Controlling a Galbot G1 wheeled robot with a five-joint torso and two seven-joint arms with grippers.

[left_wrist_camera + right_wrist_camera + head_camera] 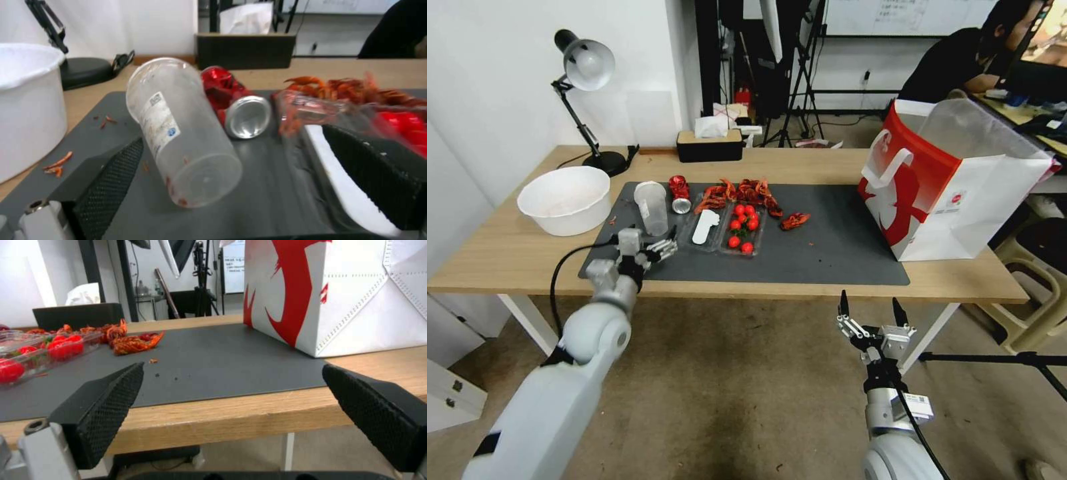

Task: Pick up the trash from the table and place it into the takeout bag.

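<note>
The left gripper (657,252) hovers just above the mat (827,257), near the mat's front left corner. Its jaws are spread wide and hold nothing. In the left wrist view, the two black textured pads (113,173) flank an open gap.

Directly ahead of that gap, toward the table's (507,257) far edge, lies the clear plastic cup (182,133). The cup lies tipped on its side. Its long axis runs roughly from the gripper toward the far edge, with one end facing the wrist camera. The jaws therefore open across the cup's width, which suits a side grasp.

Just beside the cup, on the side toward the takeout bag (954,183), lies the crushed red can (236,103), close enough to risk contact.

The bag stands open at the right end of the mat, well apart from the cup.

The right gripper (872,319) waits off the table's front edge, jaws wide and empty. The left arm is clearly nearer the cup.
</note>
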